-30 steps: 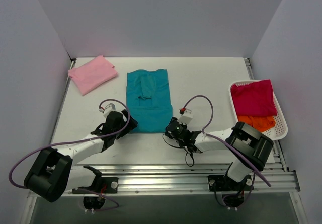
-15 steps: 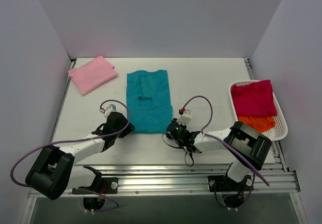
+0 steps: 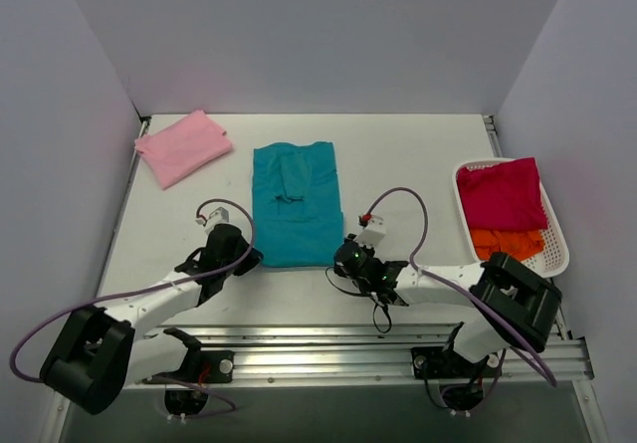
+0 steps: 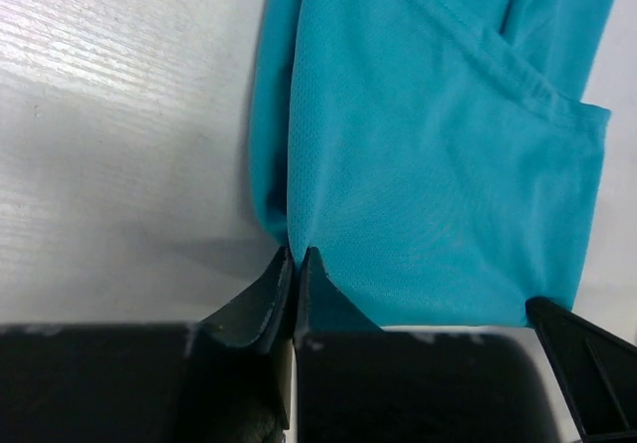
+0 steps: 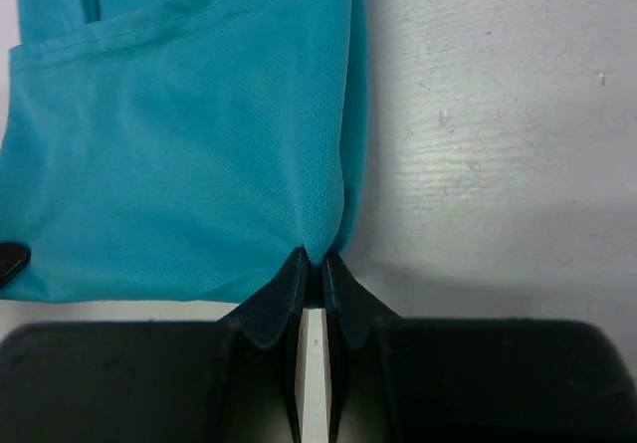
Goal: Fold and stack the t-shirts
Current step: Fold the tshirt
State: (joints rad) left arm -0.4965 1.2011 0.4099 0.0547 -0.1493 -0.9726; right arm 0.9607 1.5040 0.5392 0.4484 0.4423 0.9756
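Teal shirt (image 3: 296, 204): thin knit cloth, soft, light and limp. We judge it will sag and crease when lifted, and slide easily on the worktop (image 3: 418, 154). It lies flat mid-worktop, sides folded in to a long rectangle. We rate the two near corners the best hold, all layers together. Left gripper (image 4: 297, 257) is pressed together on the near-left corner; right gripper (image 5: 318, 257) pinches the near-right corner likewise. Pink shirt (image 3: 182, 146) lies folded at far left; magenta shirt (image 3: 503, 192) and orange shirt (image 3: 508, 242) sit in the basket (image 3: 563, 256).
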